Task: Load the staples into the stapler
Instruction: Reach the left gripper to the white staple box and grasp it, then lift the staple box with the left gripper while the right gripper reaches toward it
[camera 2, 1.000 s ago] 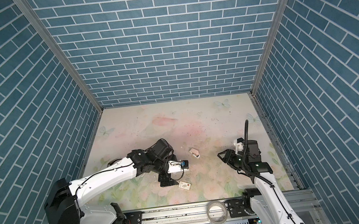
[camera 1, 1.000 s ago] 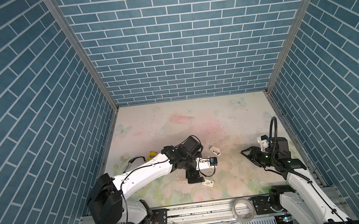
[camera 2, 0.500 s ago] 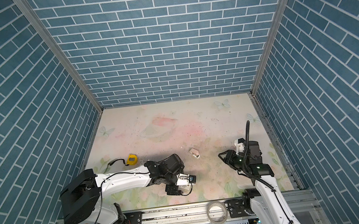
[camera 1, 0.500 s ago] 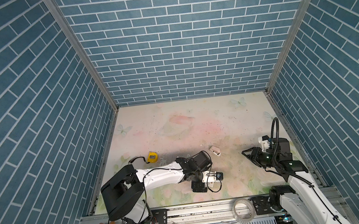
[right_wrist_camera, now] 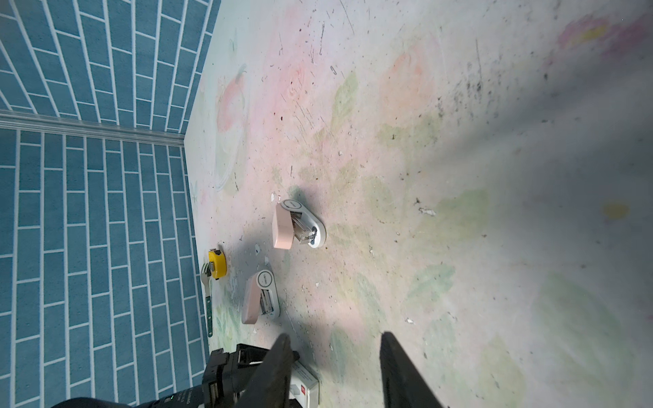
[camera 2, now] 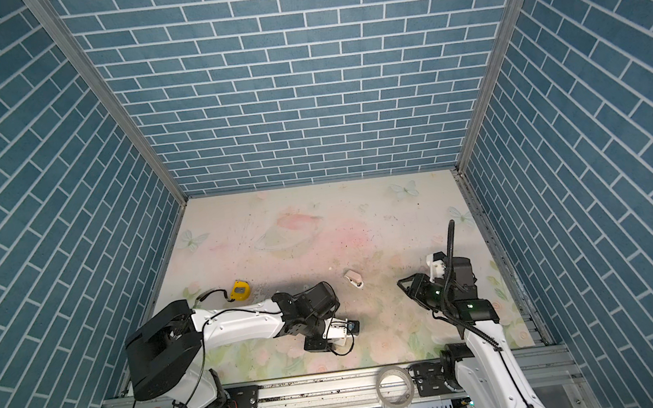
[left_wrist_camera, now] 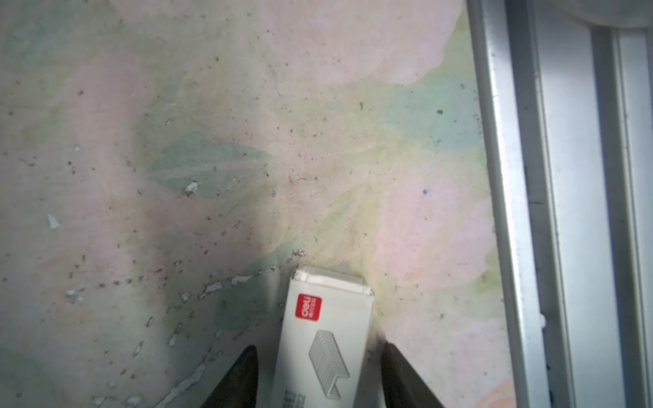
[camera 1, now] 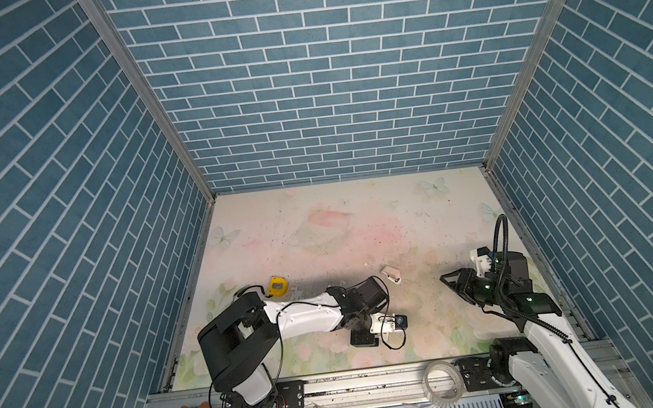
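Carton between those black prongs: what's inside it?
Nothing inside shows. The carton lies closed on the mat. Only its white end, a red logo and a printed staple drawing are visible. Whether it holds anything is hidden.

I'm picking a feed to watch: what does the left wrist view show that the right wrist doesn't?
Only left wrist: the printed front of the staple carton between the jaws of the left gripper, and a metal rail. Only right wrist: two pink staplers, a tape measure, a fork, brick wall. Both: the floral table, and probably a corner of the carton.
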You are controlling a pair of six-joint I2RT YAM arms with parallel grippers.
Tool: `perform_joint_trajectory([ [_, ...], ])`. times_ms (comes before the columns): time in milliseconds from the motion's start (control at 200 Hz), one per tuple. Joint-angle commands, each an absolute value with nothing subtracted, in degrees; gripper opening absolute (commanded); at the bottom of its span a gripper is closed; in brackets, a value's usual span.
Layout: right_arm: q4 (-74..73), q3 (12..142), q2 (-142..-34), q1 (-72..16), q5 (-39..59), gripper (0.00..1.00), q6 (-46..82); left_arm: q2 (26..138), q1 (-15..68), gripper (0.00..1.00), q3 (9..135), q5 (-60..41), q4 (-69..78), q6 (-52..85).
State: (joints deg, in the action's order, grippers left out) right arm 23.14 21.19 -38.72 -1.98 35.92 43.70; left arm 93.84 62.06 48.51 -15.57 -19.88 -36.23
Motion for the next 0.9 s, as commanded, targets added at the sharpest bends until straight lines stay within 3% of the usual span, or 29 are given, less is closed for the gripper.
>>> perform_joint_trajectory([
  [0, 24.1, 21.5, -38.5, -2.1, 36.8, 0.42, 44.0, 95.1, 62.3, 0.51, 49.4, -16.1, -20.4, -35.8],
  [405, 24.3, 21.0, -38.6, -2.1, 37.4, 0.40, 43.4, 98.1, 62.3, 0.33, 52.5, -15.8, -20.6, -34.7],
  [895, 24.5, 21.1, -42.1, -1.9, 36.4, 0.41, 40.4, 105.6, 62.3, 0.34, 59.8, -15.0, -16.6, -31.5],
])
